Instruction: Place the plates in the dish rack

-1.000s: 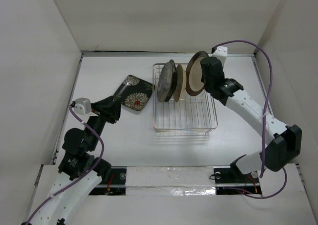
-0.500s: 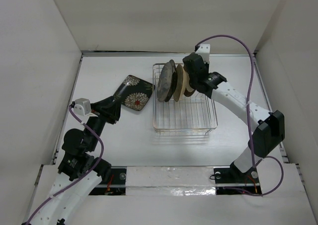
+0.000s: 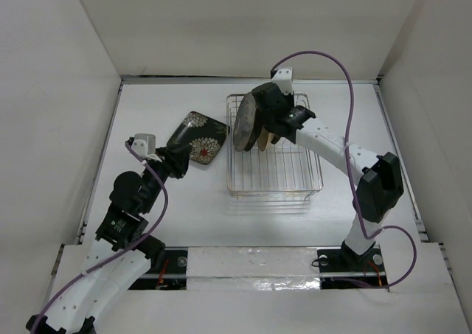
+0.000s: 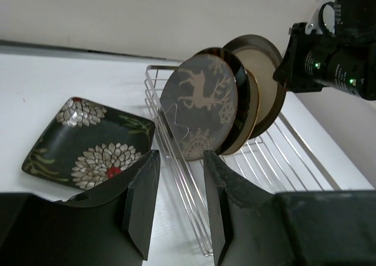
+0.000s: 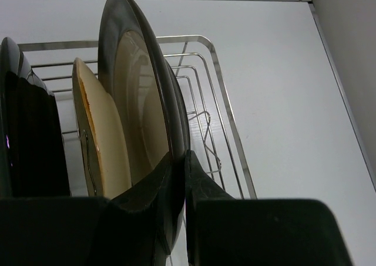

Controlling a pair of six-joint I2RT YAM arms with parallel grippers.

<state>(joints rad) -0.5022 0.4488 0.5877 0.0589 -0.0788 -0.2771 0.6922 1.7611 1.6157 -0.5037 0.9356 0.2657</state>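
Observation:
The chrome dish rack stands in the middle of the table. Upright in its far left end are the dark grey deer plate, a dark-rimmed plate and the tan plate. My right gripper is shut on the rim of a cream-centred brown-rimmed plate and holds it upright in the rack beside the tan plate. The black square flower plate lies on the table left of the rack. My left gripper is open and empty, just near of that plate, also seen from above.
White walls enclose the table on the left, back and right. The near part of the rack holds no plates. The right arm stretches diagonally over the rack's right side. A taped strip runs along the table's near edge.
My right gripper has carried the brown-rimmed plate slightly leftward in the rack, closer to the plates standing in it. My left arm has shifted forward toward the square plate.

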